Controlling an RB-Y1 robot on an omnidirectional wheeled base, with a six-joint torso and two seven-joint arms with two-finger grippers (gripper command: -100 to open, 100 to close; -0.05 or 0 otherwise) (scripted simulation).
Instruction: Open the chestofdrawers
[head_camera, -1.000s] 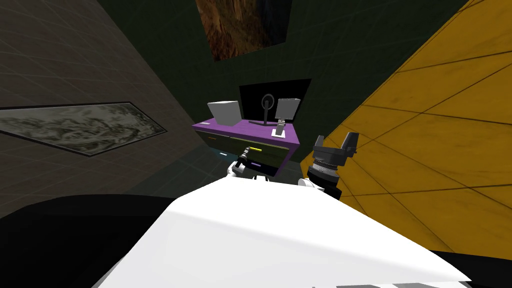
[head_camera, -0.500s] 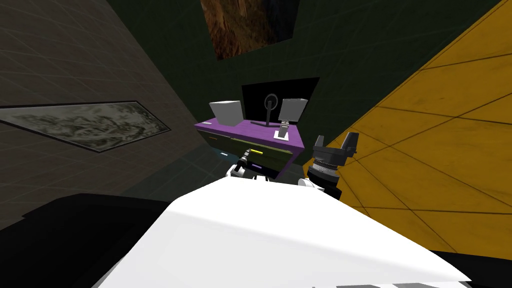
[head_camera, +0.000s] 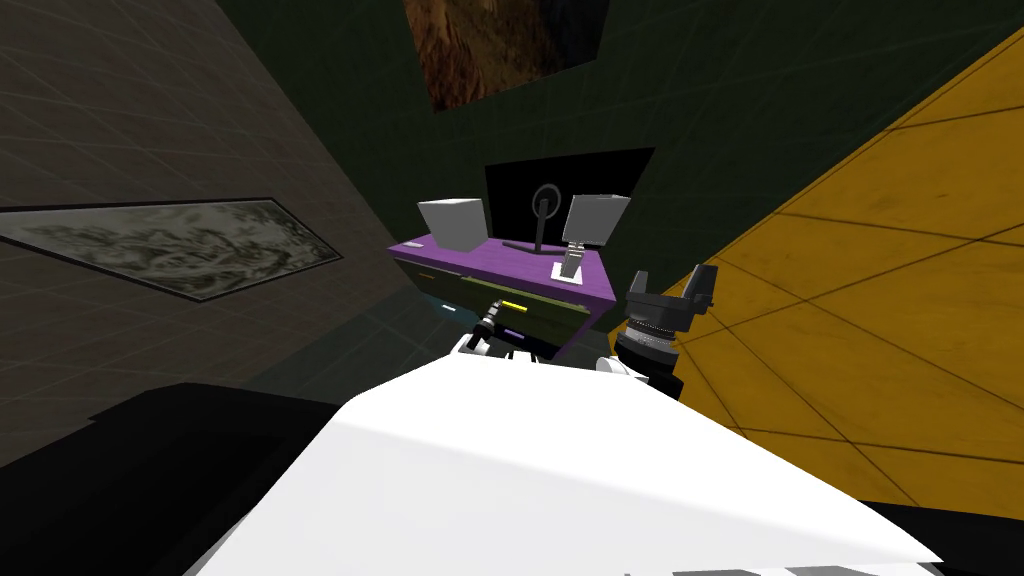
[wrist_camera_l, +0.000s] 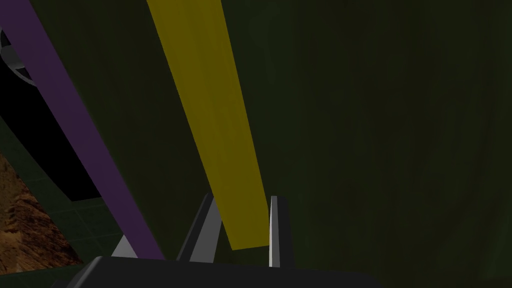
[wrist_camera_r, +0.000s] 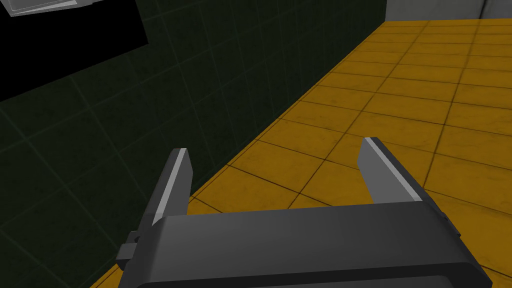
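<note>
Against the dark green wall (head_camera: 700, 120), beside the yellow wall tiles (head_camera: 850, 300), the purple-topped chest of drawers (head_camera: 500, 262) stood just ahead of me. Over the last second the whole head view slid a touch, which was my own shift. The yellow handle (head_camera: 512, 304) crept a shade nearer with the left gripper (wrist_camera_l: 241, 200) pinching its sides, so I judged the top drawer (head_camera: 545, 312) was starting out, with most of its travel left. Meanwhile the right gripper (wrist_camera_r: 275, 145) hung spread wide in front of the tiles beside the chest, holding nothing. On top stood a white box (head_camera: 455, 222), a ring on a stand (head_camera: 543, 212) and a grey panel (head_camera: 597, 218). None of them blocked the pull. I stood close, though, so room to draw back looked like the limit.
</note>
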